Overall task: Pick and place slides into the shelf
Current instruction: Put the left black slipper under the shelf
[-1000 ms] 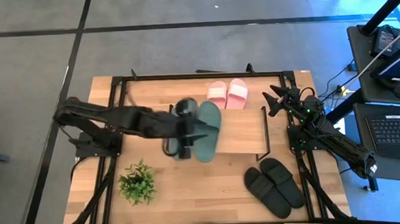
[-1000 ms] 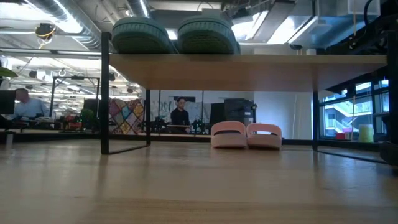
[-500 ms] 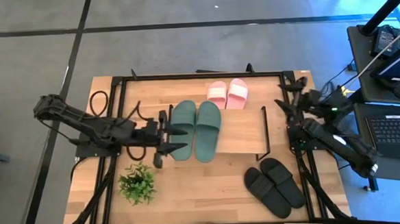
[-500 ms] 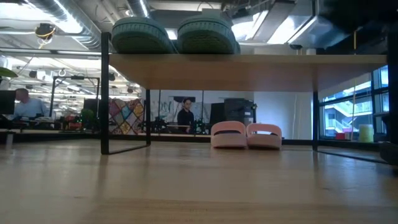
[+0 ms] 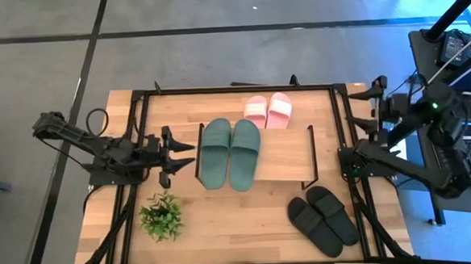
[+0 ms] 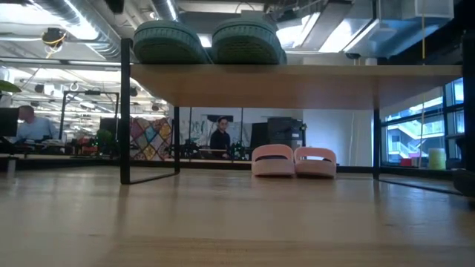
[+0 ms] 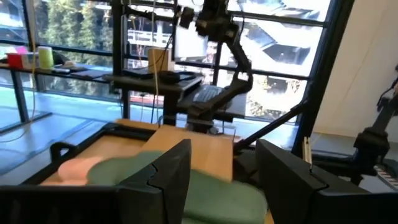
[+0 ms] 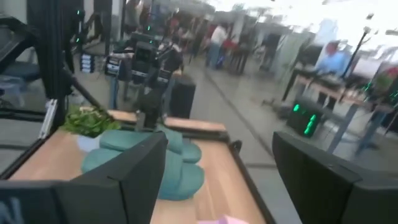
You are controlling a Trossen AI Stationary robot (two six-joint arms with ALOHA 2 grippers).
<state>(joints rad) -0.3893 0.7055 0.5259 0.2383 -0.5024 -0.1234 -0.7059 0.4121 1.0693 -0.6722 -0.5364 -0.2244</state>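
Observation:
The two dull green slides (image 5: 230, 154) lie side by side, soles down, on the shelf's wooden top board (image 5: 286, 156); the low view shows them up there (image 6: 208, 41). The pink slides (image 5: 267, 111) rest on the table at the shelf's far side, seen below the board (image 6: 293, 161). The black slides (image 5: 323, 218) lie on the table near its right near corner. My left gripper (image 5: 185, 153) is open, just left of the green pair. My right gripper (image 5: 357, 110) is open at the table's right edge, beyond the shelf.
A small potted plant (image 5: 161, 213) stands on the table in front of my left gripper's arm. The shelf's black legs (image 6: 125, 111) frame the space under the board. Bare tabletop lies between the plant and the black slides. People sit in the room behind.
My left gripper, which was over the left green slide a second ago, has drawn back toward the table's left edge, clear of the shelf. That slide stays flat on the board beside its mate. My right gripper has moved toward the table's right edge.

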